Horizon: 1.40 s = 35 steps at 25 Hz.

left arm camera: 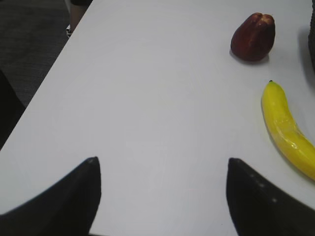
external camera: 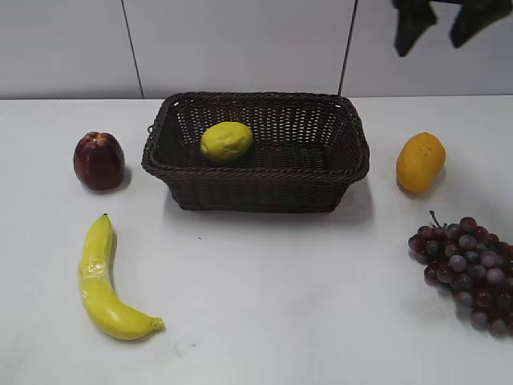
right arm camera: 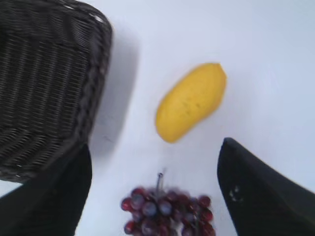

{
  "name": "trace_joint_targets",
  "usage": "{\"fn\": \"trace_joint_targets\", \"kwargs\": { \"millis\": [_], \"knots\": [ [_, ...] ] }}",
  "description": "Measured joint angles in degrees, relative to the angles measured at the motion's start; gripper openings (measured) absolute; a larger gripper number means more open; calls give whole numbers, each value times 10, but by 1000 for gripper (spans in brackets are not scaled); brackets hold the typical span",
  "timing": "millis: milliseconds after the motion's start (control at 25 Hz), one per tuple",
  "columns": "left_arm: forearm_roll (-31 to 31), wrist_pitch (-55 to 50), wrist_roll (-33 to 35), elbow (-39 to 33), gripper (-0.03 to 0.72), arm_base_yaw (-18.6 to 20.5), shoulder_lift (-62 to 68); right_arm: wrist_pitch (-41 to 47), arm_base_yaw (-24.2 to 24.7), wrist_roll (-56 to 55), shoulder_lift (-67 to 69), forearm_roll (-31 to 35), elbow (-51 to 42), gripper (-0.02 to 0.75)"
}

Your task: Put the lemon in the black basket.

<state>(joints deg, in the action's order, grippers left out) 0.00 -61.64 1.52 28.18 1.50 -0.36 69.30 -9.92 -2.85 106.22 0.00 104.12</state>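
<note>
So the right gripper [right arm camera: 155,196] had its fingers spread wide with nothing between them, moving high over the table's right side. In the exterior view you could only catch its dark tips up in the top corner [external camera: 441,24]. Looking down through it, the mango [right arm camera: 192,101] and the grapes [right arm camera: 165,209] sat right below, with the black basket [right arm camera: 93,88] off to one side. My read was that it was moving away because its job was finished.

The left gripper [left arm camera: 162,196] was also wide open and empty, sitting over bare white table [left arm camera: 147,98] near the left edge. The banana [left arm camera: 288,130] and a dark red apple-ish fruit [left arm camera: 253,37] were off toward its far right, well apart from it. It seemed like it was simply kept out of the way.

The lemon [external camera: 227,141] was lying inside the basket, on the floor toward the left half, resting free with nothing touching it from above. The rest of the fruit ringed the basket on the table, apparently distractors. Task looked pretty much done to me.
</note>
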Motion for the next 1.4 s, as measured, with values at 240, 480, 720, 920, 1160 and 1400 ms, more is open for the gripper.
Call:
{"fn": "trace_joint_targets", "kwargs": {
  "millis": [240,480,720,920,1160,1400],
  "knots": [
    [0,0,0,0,590,0,0,0,63,4,-121,-12,-165,594],
    [0,0,0,0,590,0,0,-27,63,6,-273,-4,-345,594],
    [0,0,0,0,590,0,0,-59,63,7,-405,-4,-504,594],
    [0,0,0,0,590,0,0,-85,63,7,-511,-4,-600,594],
    [0,0,0,0,590,0,0,-93,63,7,-631,-5,-668,594],
    [0,0,0,0,590,0,0,-99,63,10,-747,-5,-725,594]
  ]
}}
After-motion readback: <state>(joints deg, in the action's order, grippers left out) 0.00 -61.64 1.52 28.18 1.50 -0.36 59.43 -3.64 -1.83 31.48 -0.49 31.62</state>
